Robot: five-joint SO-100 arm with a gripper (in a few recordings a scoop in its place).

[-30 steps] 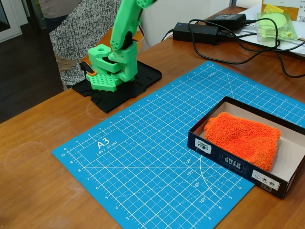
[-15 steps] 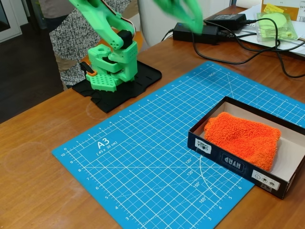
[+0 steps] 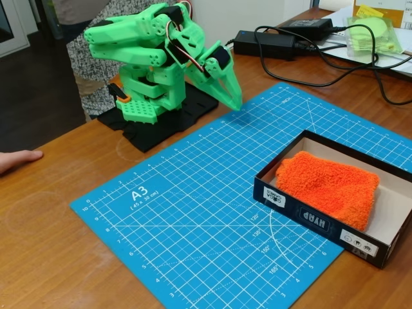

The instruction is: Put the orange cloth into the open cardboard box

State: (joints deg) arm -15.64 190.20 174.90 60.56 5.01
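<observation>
Task looks done: orange cloth (image 3: 329,187) lies inside open cardboard box (image 3: 302,215) nr worktop's right edge, w/ gripper (image 3: 232,96) fingers closed, empty, folded nr arm base, well apart.

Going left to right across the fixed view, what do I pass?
A person's hand at the left edge → green arm's base → gripper → open cardboard box → orange cloth lying inside it.

open cardboard box (image 3: 302,215) cut off at right edge, hand (image 3: 18,158) cropped at left edge
</observation>
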